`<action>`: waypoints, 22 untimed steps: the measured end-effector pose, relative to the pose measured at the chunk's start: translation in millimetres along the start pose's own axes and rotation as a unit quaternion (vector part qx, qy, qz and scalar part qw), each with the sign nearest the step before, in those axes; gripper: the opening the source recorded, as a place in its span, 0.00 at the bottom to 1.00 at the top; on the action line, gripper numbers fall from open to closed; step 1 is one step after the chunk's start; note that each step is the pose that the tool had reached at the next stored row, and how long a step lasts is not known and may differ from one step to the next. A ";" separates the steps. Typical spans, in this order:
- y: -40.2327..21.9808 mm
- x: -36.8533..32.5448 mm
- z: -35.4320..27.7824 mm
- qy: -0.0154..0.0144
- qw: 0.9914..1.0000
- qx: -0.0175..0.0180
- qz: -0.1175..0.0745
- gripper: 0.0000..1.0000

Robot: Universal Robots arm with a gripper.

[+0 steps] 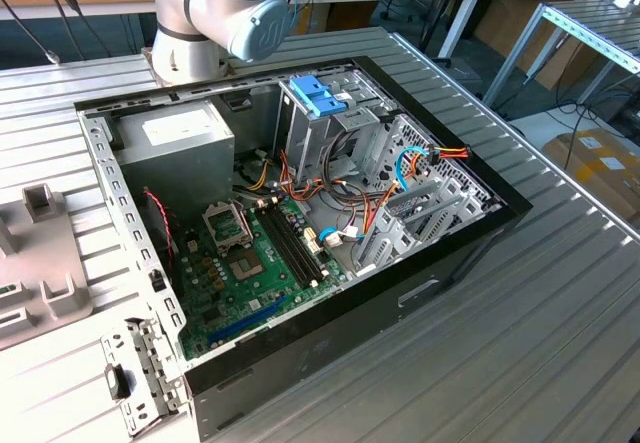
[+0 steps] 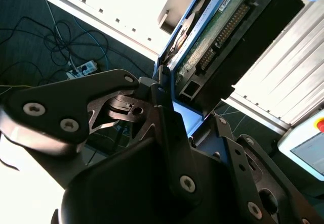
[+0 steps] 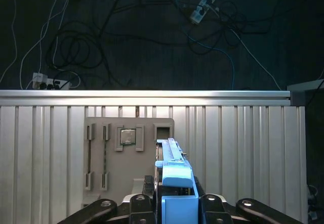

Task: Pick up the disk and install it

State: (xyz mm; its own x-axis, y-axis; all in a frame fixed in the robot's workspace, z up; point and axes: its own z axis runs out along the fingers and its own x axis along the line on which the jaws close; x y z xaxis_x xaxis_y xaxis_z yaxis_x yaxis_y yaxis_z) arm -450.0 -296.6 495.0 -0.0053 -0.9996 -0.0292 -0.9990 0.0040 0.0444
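The fingers point(image 2: 169, 128) seemingly clamp the disk point(image 3: 175, 179); grey tray point(image 3: 101, 153) beyond.

The disk point(image 3: 175, 181) is framed in light blue; on its dark face a green circuit board point(image 2: 202, 41) is seen. The gripper point(image 3: 174, 201) is finished in black. The table point(image 1: 560, 293) is ribbed in silver-grey stripes. The computer case point(image 1: 420, 298) is edged in black, its motherboard point(image 1: 255, 273) is coloured green, and a cable bundle point(image 1: 452, 151) is striped red, yellow and orange.
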 end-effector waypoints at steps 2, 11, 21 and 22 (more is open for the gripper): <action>0.0 0.6 0.0 0.000 1.000 0.000 0.000 0.37; 0.0 3.2 0.0 0.000 1.000 0.000 0.000 0.37; 0.0 5.5 0.1 0.000 1.000 0.000 0.000 0.37; 0.0 5.7 0.1 0.000 1.000 0.000 0.000 0.37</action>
State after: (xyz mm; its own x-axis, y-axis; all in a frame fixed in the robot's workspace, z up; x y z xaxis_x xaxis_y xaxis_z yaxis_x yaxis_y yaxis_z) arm -450.0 -302.2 494.7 -0.0053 -0.9996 -0.0293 -0.9990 0.0040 0.0444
